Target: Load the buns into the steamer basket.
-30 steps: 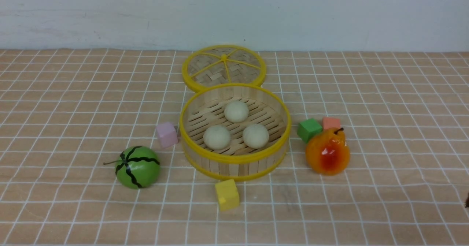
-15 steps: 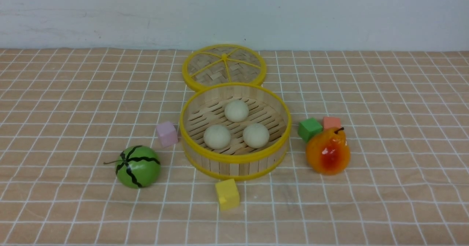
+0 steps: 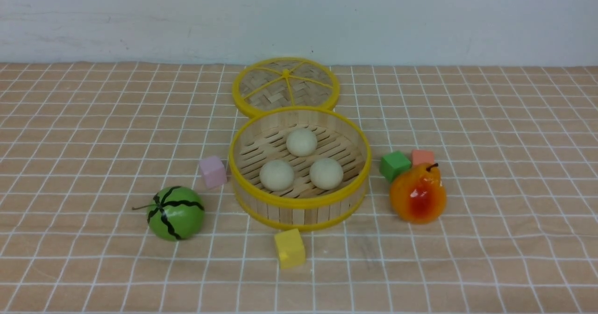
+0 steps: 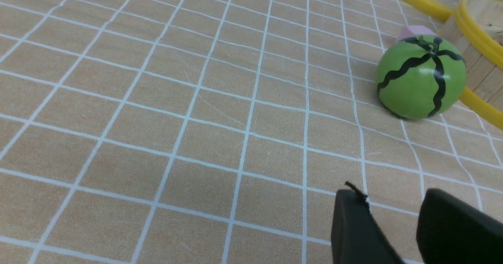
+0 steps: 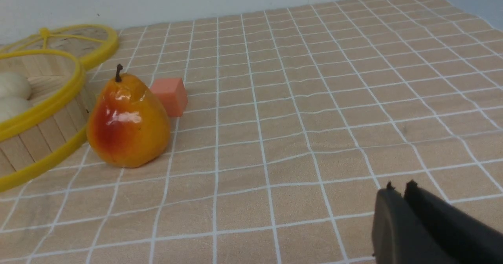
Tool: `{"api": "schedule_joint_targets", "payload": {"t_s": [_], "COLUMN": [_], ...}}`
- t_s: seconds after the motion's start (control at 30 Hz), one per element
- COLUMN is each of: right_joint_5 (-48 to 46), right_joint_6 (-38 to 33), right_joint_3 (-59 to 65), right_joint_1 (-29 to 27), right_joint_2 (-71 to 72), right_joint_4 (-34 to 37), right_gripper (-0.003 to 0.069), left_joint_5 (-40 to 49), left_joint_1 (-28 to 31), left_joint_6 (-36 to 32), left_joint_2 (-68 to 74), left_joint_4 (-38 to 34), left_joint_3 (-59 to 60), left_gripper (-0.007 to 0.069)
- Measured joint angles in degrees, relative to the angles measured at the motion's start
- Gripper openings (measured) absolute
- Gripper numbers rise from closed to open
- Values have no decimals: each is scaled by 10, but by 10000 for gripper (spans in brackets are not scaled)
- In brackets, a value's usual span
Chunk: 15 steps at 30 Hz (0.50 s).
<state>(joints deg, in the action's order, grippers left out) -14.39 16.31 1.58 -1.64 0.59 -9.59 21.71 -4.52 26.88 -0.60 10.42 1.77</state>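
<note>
All three buns (image 3: 302, 142) inside steamer basket (image 3: 299, 201); loading judged complete, nothing left outside to load.

Front view: three cream buns resting on the slatted floor, one toward the back, two side by side toward the front, none on the checked surface (image 3: 93, 117). Woven lid (image 3: 285, 86) lying flat behind the basket, touching its back rim. No arm or hand in frame. Left wrist view: left hand (image 4: 397, 224) low over bare cloth, fingers apart with a clear gap, nothing between them; striped green melon ball (image 4: 421, 77) well ahead, just beside the basket wall. Right wrist view: right hand (image 5: 401, 201) low over cloth, well apart from the glossy pear (image 5: 127, 124) and coral block (image 5: 169, 96); fingertips almost together, only a thin slit showing, nothing held.
</note>
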Motion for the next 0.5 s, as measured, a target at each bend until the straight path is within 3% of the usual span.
{"api": "schedule_joint_targets", "payload": {"t_s": [0.5], "right_joint_5": [-69], "right_joint_6": [0], "right_joint_3": [-2], "right_joint_1": [0], "right_joint_2": [0], "right_joint_4": [1], "right_gripper": [53], "left_joint_5": [0], "left_joint_1": [0], "left_joint_6": [0], "left_joint_2": [0], "left_joint_4": [0], "left_joint_3": [0], "left_gripper": [237]}}
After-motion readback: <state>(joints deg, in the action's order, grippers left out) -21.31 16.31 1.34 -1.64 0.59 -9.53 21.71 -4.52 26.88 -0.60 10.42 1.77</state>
